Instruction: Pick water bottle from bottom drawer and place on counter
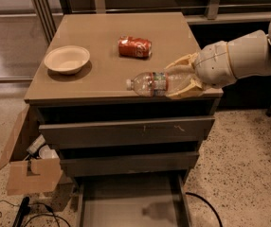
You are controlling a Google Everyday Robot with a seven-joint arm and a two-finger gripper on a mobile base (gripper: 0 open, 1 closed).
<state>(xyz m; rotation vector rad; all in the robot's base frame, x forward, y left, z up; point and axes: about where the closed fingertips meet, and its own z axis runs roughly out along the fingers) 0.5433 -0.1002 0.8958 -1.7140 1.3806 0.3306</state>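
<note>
Counter (97, 32) front edge: claw (177, 79) clamped on water bottle (149, 83); label unreadable.

Cream gripper (176, 81) over tan counter (102, 30), right edge; clear water bottle (149, 83), red-green band; red can (134, 47)

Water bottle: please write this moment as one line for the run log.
gripper: shut on water bottle | bottle: sideways, cap pointing away from gripper, over counter front-right | bottom drawer: open | release: not yet
</note>
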